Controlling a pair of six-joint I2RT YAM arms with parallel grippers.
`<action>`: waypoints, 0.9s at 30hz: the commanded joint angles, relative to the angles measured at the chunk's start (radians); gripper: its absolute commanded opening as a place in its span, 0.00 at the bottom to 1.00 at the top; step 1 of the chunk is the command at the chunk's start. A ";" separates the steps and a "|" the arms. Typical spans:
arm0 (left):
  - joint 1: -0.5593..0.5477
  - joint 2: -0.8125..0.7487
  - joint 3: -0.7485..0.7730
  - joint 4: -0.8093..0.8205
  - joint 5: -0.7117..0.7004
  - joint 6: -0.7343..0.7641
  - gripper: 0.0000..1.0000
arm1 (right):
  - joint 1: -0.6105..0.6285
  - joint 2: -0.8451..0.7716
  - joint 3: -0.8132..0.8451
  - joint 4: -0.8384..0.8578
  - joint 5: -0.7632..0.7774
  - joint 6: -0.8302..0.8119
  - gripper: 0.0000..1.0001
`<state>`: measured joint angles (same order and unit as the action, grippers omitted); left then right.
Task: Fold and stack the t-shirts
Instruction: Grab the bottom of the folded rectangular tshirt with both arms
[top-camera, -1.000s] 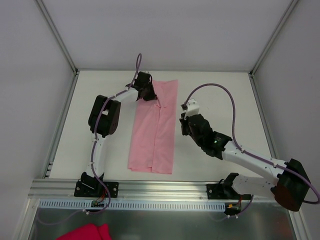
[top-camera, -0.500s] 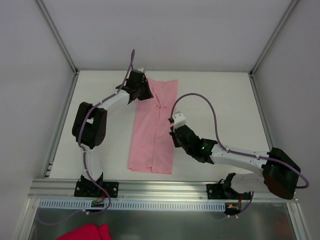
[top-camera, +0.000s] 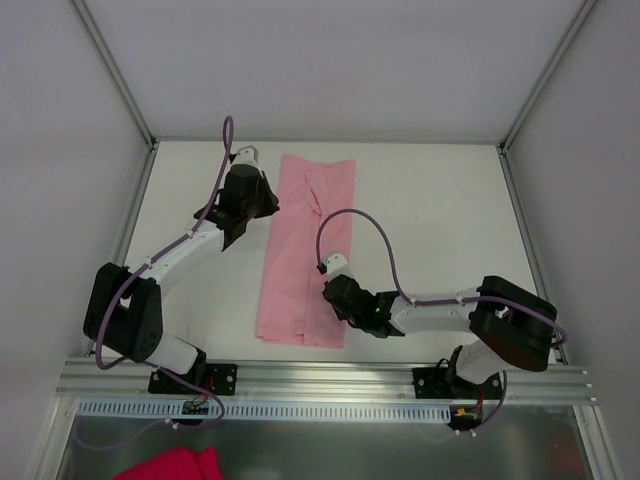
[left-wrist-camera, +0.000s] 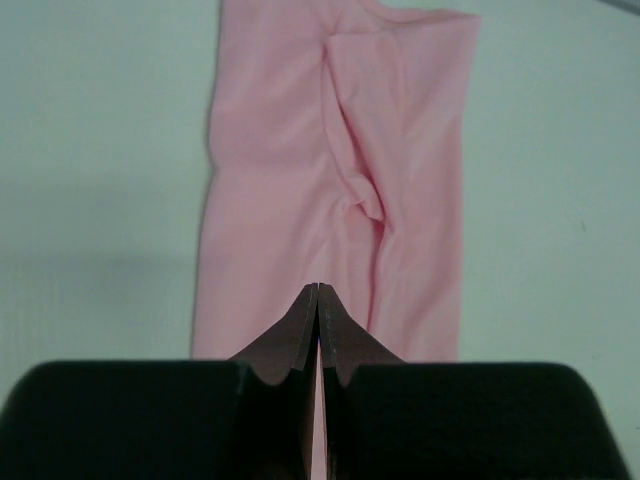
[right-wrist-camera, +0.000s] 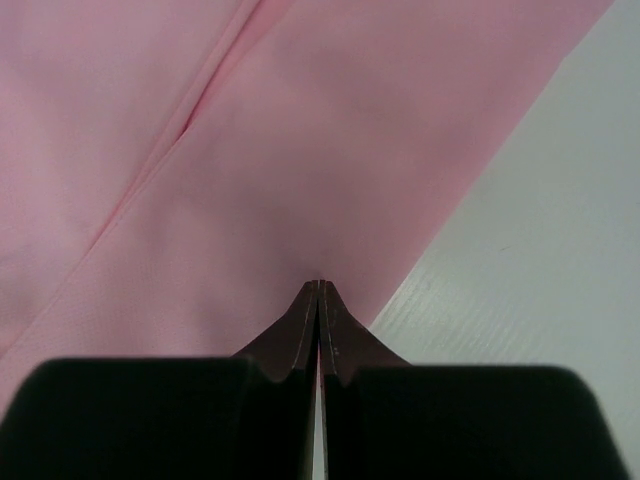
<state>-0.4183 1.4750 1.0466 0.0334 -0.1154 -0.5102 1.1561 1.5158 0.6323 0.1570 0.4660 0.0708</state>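
The pale pink t-shirt (top-camera: 305, 250) lies flat on the white table, folded into a long narrow strip running from far to near. My left gripper (top-camera: 262, 203) is shut and holds nothing, beside the upper left edge of the strip. In the left wrist view its closed tips (left-wrist-camera: 318, 288) show in front of the shirt (left-wrist-camera: 340, 150). My right gripper (top-camera: 338, 297) is shut and low at the shirt's lower right edge. In the right wrist view its tips (right-wrist-camera: 318, 284) rest over the smooth pink fabric (right-wrist-camera: 300, 130), close to the edge, with no fabric between them.
White walls with metal corner posts enclose the table (top-camera: 430, 220) at the back and sides. A metal rail (top-camera: 320, 375) runs along the near edge. A deep magenta cloth (top-camera: 170, 465) lies below that rail at the bottom left.
My left arm has drawn back to the left, off the shirt's far left corner. My right arm has swung left and nearer, down onto the shirt's lower right edge. The shirt has not moved.
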 joint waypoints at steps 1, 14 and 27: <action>-0.004 -0.056 -0.036 0.051 -0.050 0.002 0.00 | 0.005 0.014 0.017 0.046 0.022 0.026 0.01; -0.005 -0.119 -0.077 0.051 -0.110 0.032 0.00 | 0.070 0.067 0.196 -0.066 0.008 -0.002 0.01; -0.005 -0.234 -0.114 0.019 -0.109 0.032 0.00 | 0.125 0.141 0.092 0.010 0.017 0.101 0.01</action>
<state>-0.4183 1.3048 0.9340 0.0422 -0.1997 -0.5037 1.2709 1.6573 0.7555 0.1593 0.4664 0.1310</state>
